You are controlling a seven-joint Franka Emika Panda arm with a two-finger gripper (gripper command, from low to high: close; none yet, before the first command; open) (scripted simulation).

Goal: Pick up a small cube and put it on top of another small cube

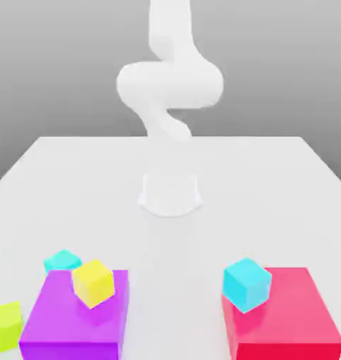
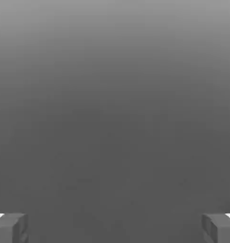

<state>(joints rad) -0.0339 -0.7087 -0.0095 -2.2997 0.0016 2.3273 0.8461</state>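
The small lime yellow-green cube (image 1: 5, 326) sits on the white worktop (image 1: 271, 183) at the lower left edge of the exterior view, just beside the big purple block (image 1: 67, 323), which carries a small warm-yellow cube (image 1: 93, 283) on its top, with a small cyan cube (image 1: 61, 261) behind it. At the lower right, a second small cyan cube (image 1: 247, 284) rests on the far left corner of the big red block (image 1: 292, 316). The white robot arm (image 1: 169, 84) rises at the frame's upper centre, and in the hand view the two grey fingers (image 2: 10, 228) stand wide apart, holding nothing.
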